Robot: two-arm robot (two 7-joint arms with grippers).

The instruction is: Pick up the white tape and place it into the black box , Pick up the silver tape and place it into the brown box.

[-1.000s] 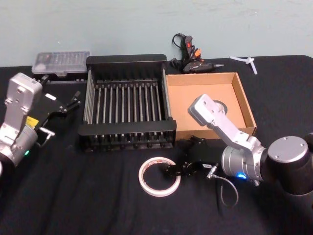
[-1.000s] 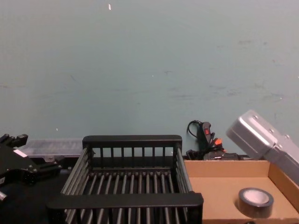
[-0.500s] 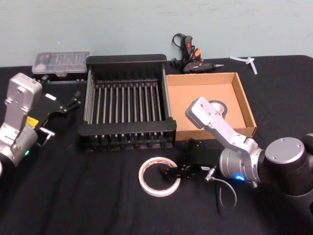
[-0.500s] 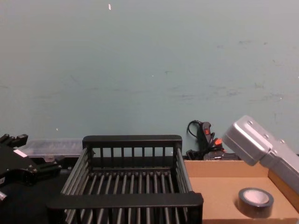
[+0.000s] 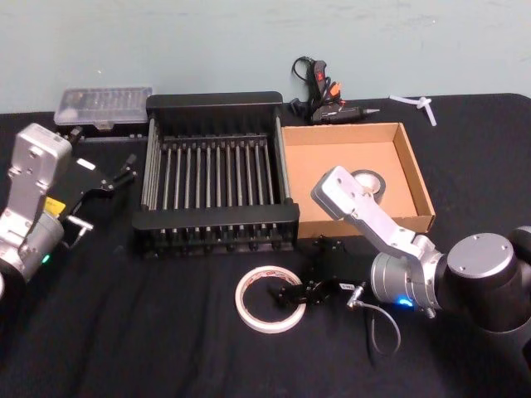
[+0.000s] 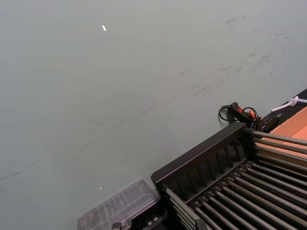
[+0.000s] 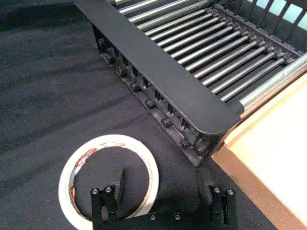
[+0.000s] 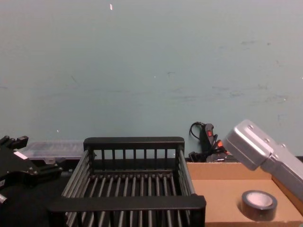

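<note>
The white tape (image 5: 270, 298) lies flat on the black table (image 5: 124, 332), near the front and just nearer than the black box (image 5: 217, 170). The right gripper (image 5: 292, 293) sits low at the tape's right side. In the right wrist view its jaws stand spread: one finger (image 7: 118, 184) is inside the roll's hollow centre, the other finger (image 7: 207, 184) is outside the ring on the cloth, and the tape's right wall lies between them, not clamped.

The silver tape (image 5: 369, 182) lies in the brown box (image 5: 411, 166), toward its right near corner; the chest view shows it resting flat on the cardboard floor (image 8: 258, 205). The brown box sits just right of the black box, their walls touching or nearly so.

The left gripper (image 5: 112, 178) is parked at the left of the table, left of the black box and well apart from both tapes; its fingers look released, holding nothing.
</note>
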